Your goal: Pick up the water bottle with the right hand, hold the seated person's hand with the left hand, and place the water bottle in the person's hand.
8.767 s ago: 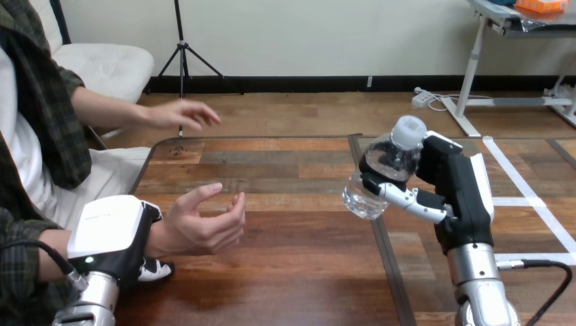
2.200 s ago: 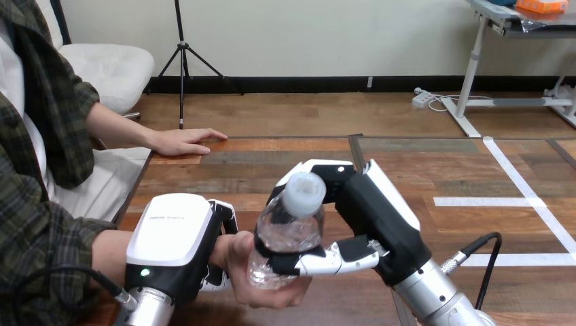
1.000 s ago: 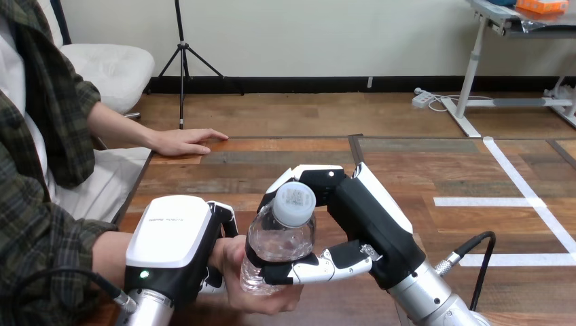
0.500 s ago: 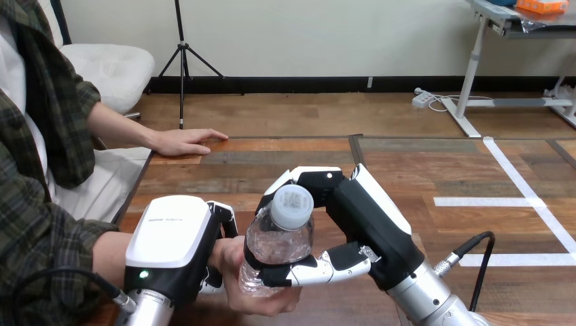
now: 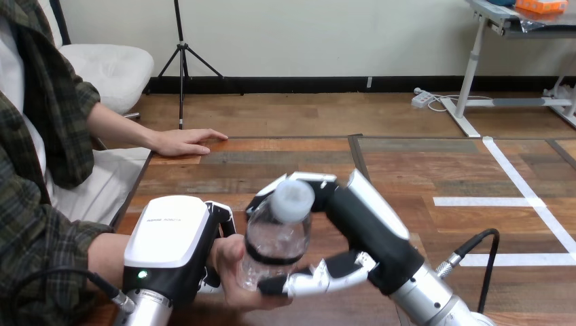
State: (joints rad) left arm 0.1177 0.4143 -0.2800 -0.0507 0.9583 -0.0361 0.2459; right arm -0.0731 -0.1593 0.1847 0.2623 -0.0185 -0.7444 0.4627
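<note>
Wooden planks of the brown table are lying bare beyond the clear plastic water bottle with its white cap, and bare again to its right. The bottle is leaning in the person's upturned hand, close to the table's near edge. The robot's right hand is opening to let go of it, fingers behind, thumb across its lower front. Left of the bottle, the left hand is curling round the person's wrist. Far beyond the bottle, the person's other hand is resting flat at the table's far-left edge.
</note>
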